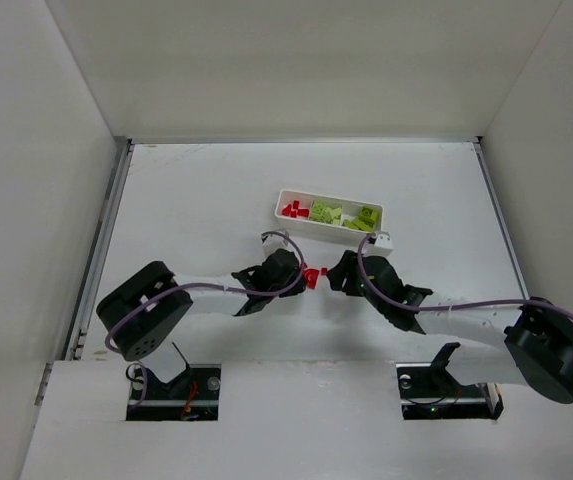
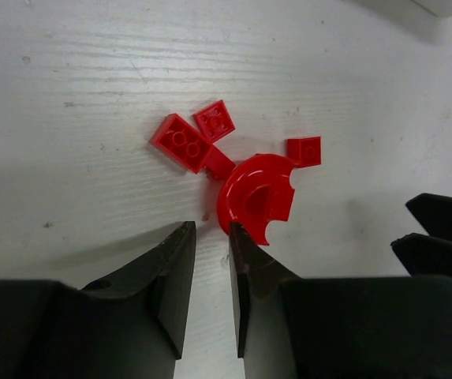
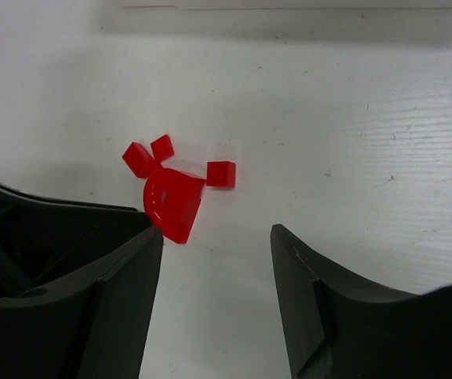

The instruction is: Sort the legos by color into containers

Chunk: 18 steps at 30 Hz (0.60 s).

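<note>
Some red bricks [image 1: 292,209] and green bricks [image 1: 326,212] are already laid in the tray [image 1: 277,207]. A small red pile [image 2: 255,197] is left on the table [image 1: 196,190], near the tray's front side. The left claw [image 2: 211,230] is opened only a little, the right claw [image 3: 218,235] wide; nothing is held by either.

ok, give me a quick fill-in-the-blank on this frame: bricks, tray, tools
1. The loose bricks just ahead of the left tool are all ___ in colour.
2. Seen from the top camera, the tray holds its red bricks in the ___ end compartment.
3. The right tool has its jaws ___, with nothing between them.
4. The bricks in the tray's middle compartment are ___.

Missing words: red; left; open; yellow-green.
</note>
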Motion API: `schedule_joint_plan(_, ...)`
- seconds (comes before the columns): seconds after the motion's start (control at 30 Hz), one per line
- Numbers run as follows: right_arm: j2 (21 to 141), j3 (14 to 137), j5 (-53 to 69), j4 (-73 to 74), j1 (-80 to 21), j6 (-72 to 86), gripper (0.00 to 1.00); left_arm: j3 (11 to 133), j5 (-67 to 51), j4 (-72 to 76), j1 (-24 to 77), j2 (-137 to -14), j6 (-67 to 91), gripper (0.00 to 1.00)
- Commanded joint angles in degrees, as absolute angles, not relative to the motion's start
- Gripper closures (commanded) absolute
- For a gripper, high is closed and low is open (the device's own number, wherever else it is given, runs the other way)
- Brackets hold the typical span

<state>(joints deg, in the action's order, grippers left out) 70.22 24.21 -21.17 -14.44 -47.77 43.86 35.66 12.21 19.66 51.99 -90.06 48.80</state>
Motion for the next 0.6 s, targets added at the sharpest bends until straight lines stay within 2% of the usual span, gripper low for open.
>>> schedule_joint_plan(0.0, 69.52, 23.29, -22.50, -17.40, -48.38, 45.09, 0.37, 37.79, 11.95, 22.76, 51.72, -91.58, 49.83, 0.79)
schedule_joint_plan(0.13, 69.43, 23.20, -22.50, -17.49, -48.47, 45.17, 0.37, 38.06, 12.22, 23.55, 52.07, -93.42, 50.01, 0.83)
schedule_joint_plan(0.33, 69.70, 22.85, -22.50, -17.93, -48.47, 45.44, 0.37, 36.74, 14.67, 23.73, 52.16, -92.82, 49.40, 0.96)
schedule_joint_plan(0.57, 70.75, 22.59, -22.50, -18.89, -48.38, 45.35, 0.37, 35.51, 15.38, 22.50, 52.34, -85.88, 47.99, 1.00)
